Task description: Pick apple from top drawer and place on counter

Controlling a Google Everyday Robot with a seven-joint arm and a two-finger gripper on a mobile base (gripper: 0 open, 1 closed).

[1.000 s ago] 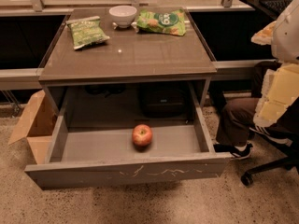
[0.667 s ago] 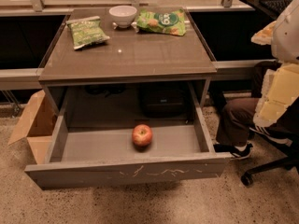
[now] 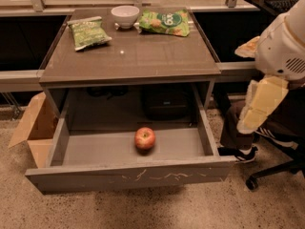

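Off to the right, well apart from the wide, shallow grey top drawer, my gripper hangs; it is fully open. The small round red apple sits mid-drawer, ungrasped. Reaching is the step in hand, I judge: next I must swing left and descend over it

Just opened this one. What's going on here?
The wide grey top drawer is pulled open, and the small round red apple lies on its floor near the middle, with nothing holding it. The robot's white and cream arm hangs at the right edge, beside the drawer and clear of the apple; its pincer is in view. The glossy grey-brown counter carries a white bowl, a green snack bag and a second green bag. The pick has not begun.
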